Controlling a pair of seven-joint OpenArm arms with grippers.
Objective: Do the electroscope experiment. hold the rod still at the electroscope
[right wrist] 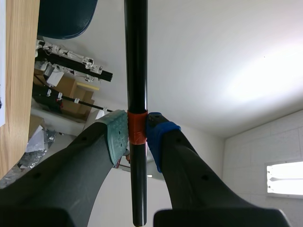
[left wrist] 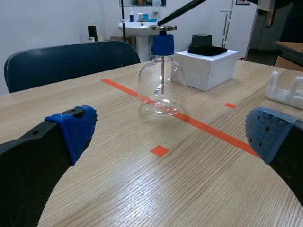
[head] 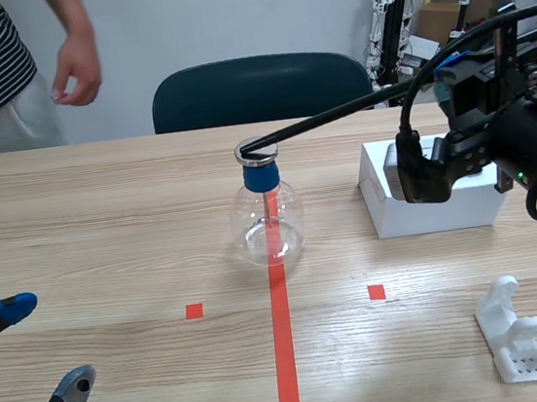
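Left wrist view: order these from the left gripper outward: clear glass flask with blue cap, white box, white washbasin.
1. Clear glass flask with blue cap: straight ahead of the left gripper.
2. White box: behind the flask, on the table.
3. White washbasin: beyond the table.

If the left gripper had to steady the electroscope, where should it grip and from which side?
Probably the electroscope's blue collar, approached level from the robot's left. It is narrower than the round glass body, and the rod slants in to the top plate from the right.
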